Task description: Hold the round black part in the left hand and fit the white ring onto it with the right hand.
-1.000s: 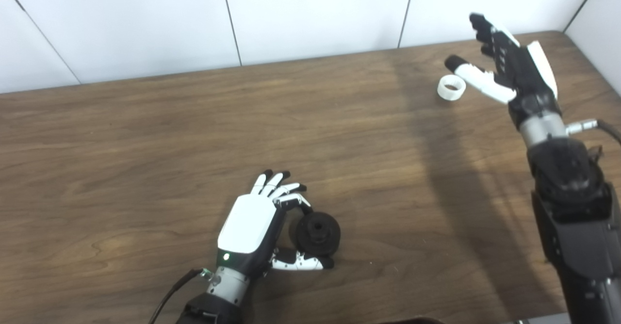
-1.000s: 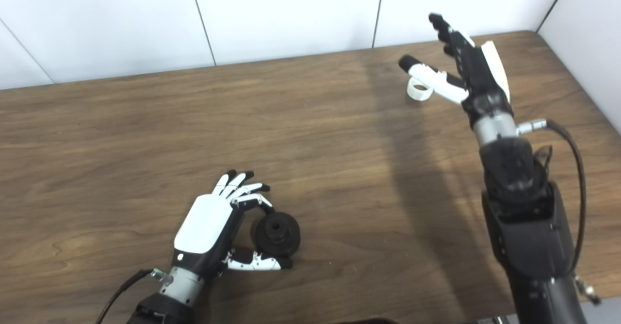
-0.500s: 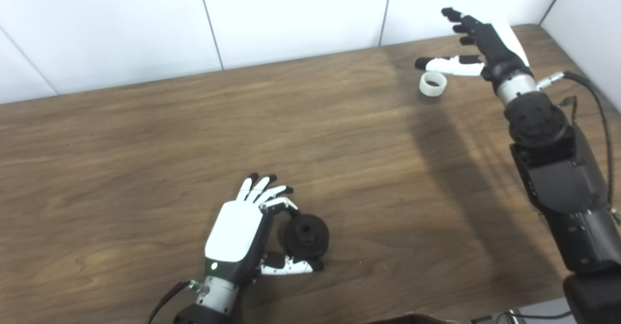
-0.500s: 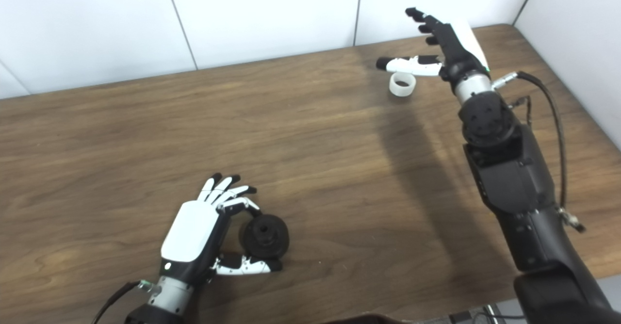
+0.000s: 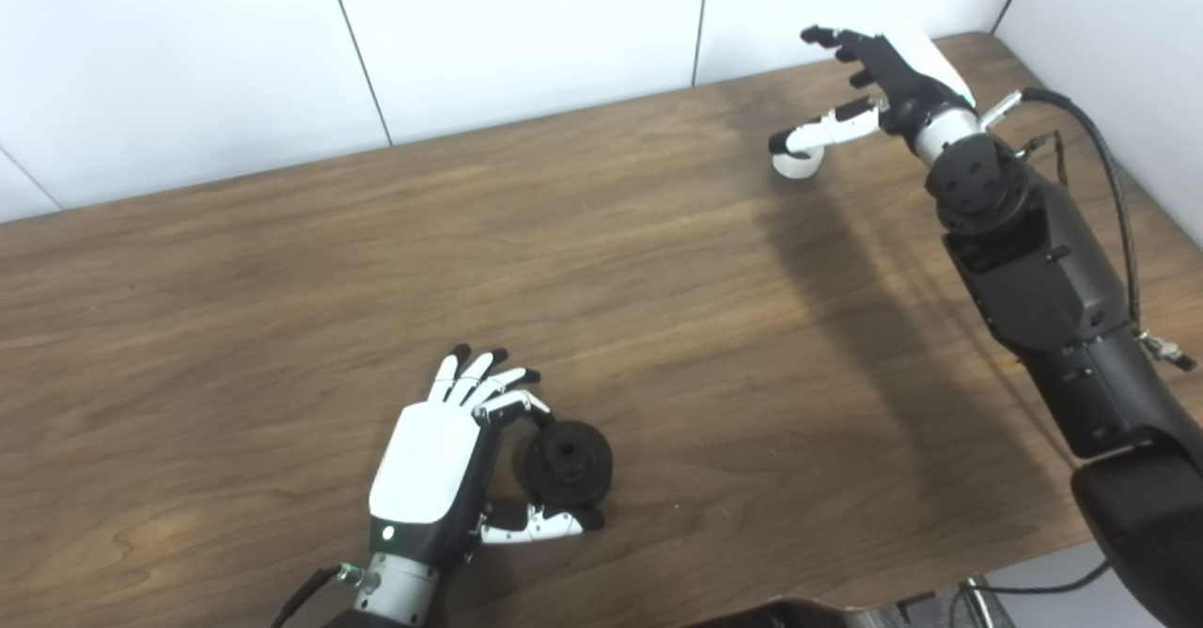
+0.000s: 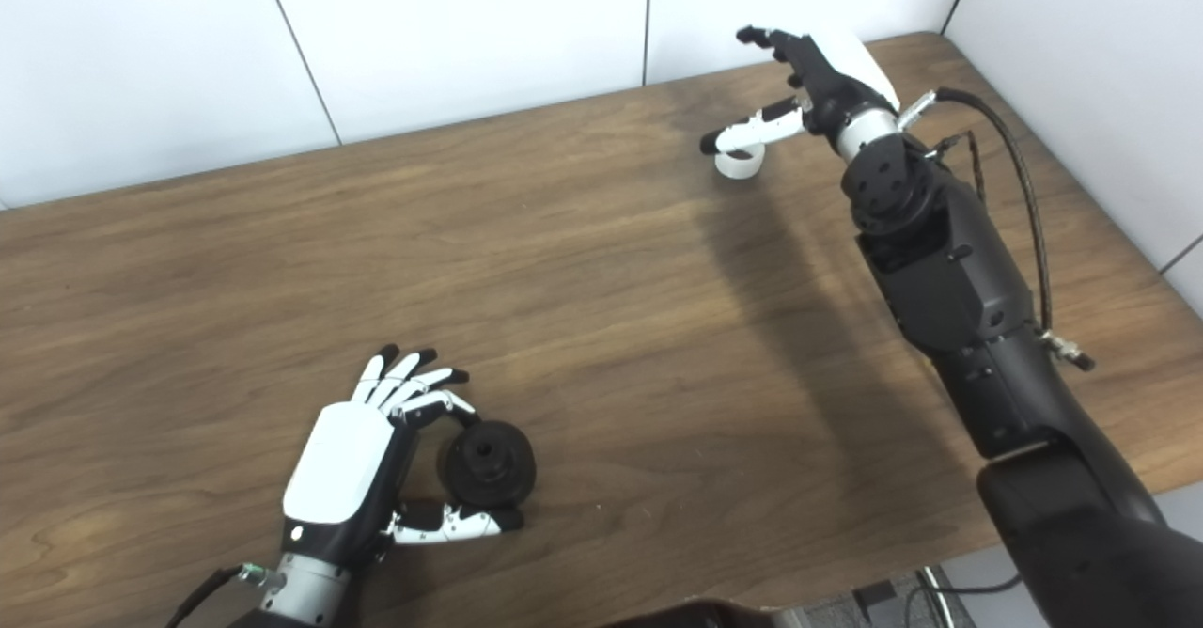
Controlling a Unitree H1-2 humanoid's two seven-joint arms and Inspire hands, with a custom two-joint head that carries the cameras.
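Reaching across the far right of the table (image 5: 282,261), your right hand (image 5: 879,73) has dropped lower over the last second, so that its thumb (image 5: 822,132) now lies right across the top of the white ring (image 5: 794,164), where a moment ago it hovered above and just beside it. The head cameras have also swung during that time, so don't read the whole-scene shift as movement of the parts. That puts you at the start of the pickup, not past it: the ring looks to be sitting on the wood with nothing pinching it yet.

The right fingers (image 5: 832,38) are spread and pointing left and far, well clear of the thumb, so the hand is open around nothing. The arm is stretched long from the near right corner.

Your left hand (image 5: 432,463) rests near the front edge, back upward. A bent finger touches the far side of the round black part (image 5: 567,462) and the thumb lies along its near side. Whether that is a firm grip or only a loose cradle, you cannot tell. The part sits on the table, well apart from the ring.
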